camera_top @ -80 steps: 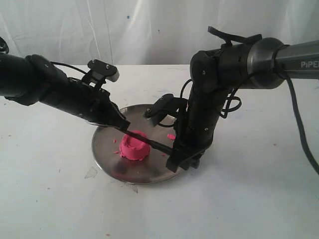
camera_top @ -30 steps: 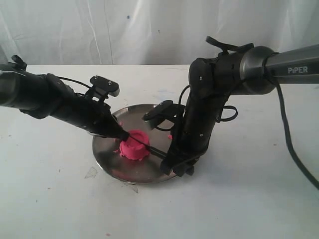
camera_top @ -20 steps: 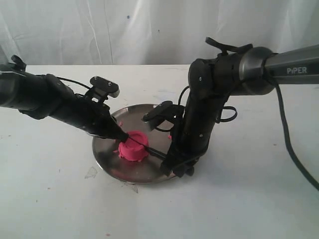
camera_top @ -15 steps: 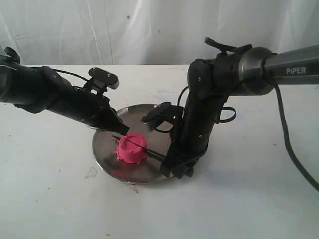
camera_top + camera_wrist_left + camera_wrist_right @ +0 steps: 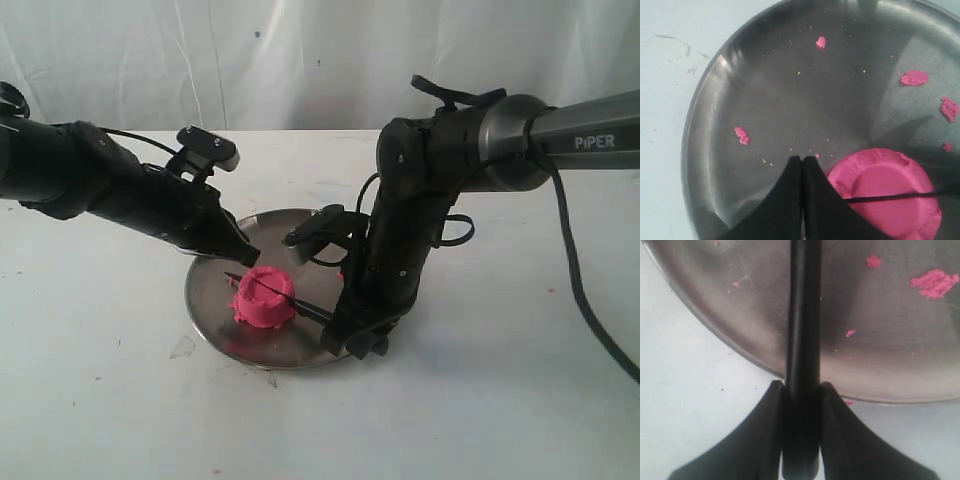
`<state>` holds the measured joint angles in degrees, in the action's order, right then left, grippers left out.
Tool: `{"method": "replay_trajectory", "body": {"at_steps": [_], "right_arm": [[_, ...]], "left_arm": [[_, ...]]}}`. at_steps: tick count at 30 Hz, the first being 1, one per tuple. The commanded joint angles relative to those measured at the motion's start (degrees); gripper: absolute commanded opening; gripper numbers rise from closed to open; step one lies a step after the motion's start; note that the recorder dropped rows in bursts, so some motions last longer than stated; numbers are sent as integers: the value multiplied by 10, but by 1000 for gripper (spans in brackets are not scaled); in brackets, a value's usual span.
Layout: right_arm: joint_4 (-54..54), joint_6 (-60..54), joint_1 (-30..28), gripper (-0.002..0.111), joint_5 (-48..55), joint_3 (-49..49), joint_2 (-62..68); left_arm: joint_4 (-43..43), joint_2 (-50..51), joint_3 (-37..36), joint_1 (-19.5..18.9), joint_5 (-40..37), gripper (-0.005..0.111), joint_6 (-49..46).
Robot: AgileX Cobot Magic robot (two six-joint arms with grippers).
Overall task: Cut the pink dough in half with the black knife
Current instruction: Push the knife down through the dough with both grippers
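Right claw clamped on black knife handle at steel plate rim nearest surface's front edge. Left claw pinched shut, empty, just beside pink dough mid-plate. Blade lies across dough top, long axis running handle-right to tip-left, point toward left arm. Risk: pressing down drags soft dough or skids plate; off-centre line gives uneven halves.

The slim black knife runs off the left wrist frame's right edge; its handle is hidden. The bright pink dough lump is cropped at the bottom edge.
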<state>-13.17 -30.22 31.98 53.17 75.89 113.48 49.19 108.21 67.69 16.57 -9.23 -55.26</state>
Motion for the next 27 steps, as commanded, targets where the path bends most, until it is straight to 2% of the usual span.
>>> {"method": "replay_trajectory", "body": {"at_steps": [1, 27], "right_arm": [[-4, -10, 0, 0, 4, 0, -3], [-4, -10, 0, 0, 1, 0, 9]], "left_arm": [[5, 18, -4, 1, -9, 0, -7], [5, 86, -4, 1, -3, 0, -14]]}}
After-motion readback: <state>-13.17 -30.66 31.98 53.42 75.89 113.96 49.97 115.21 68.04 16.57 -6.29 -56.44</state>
